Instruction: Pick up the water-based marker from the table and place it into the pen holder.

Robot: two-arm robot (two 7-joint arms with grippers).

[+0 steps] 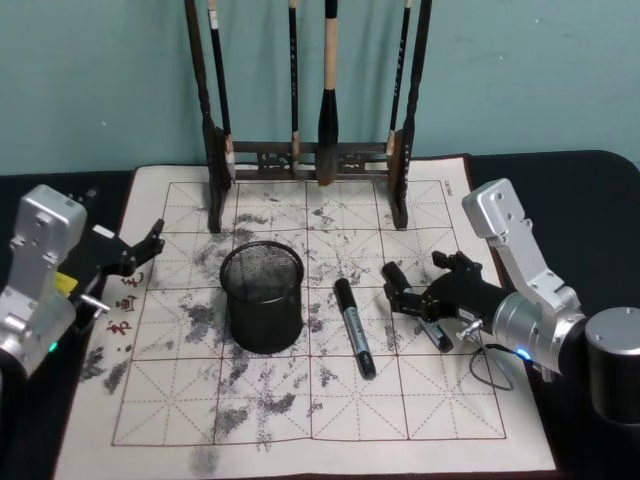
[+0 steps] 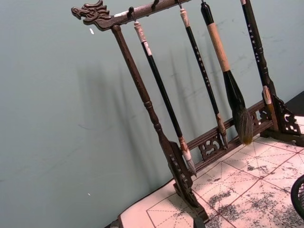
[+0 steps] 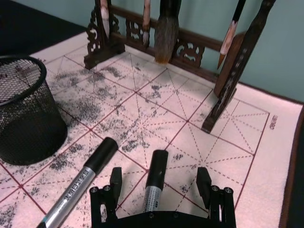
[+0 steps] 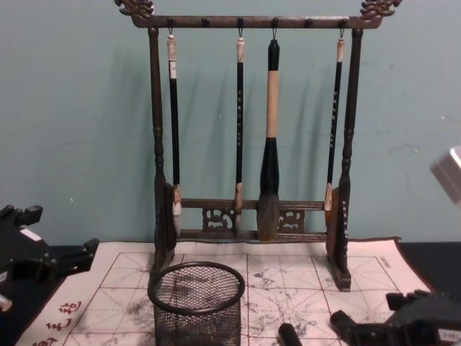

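The black mesh pen holder [image 1: 262, 298] stands upright on the ink-stained mat, also in the right wrist view [image 3: 26, 114] and the chest view [image 4: 196, 303]. One water-based marker [image 3: 155, 176] with a black cap lies on the mat between the fingers of my right gripper [image 3: 159, 183], which is open and straddles it without touching. In the head view this gripper [image 1: 418, 292] sits low, right of the holder, over that marker [image 1: 393, 272]. A second marker [image 1: 353, 325] lies free between holder and gripper. My left gripper [image 1: 140, 250] hovers open at the mat's left edge.
The tall dark wooden brush rack [image 1: 310, 155] with several hanging brushes stands at the mat's back, behind the holder. The gridded paper mat [image 1: 250, 400] has bare room in front. A black tabletop [image 1: 590, 200] surrounds the mat.
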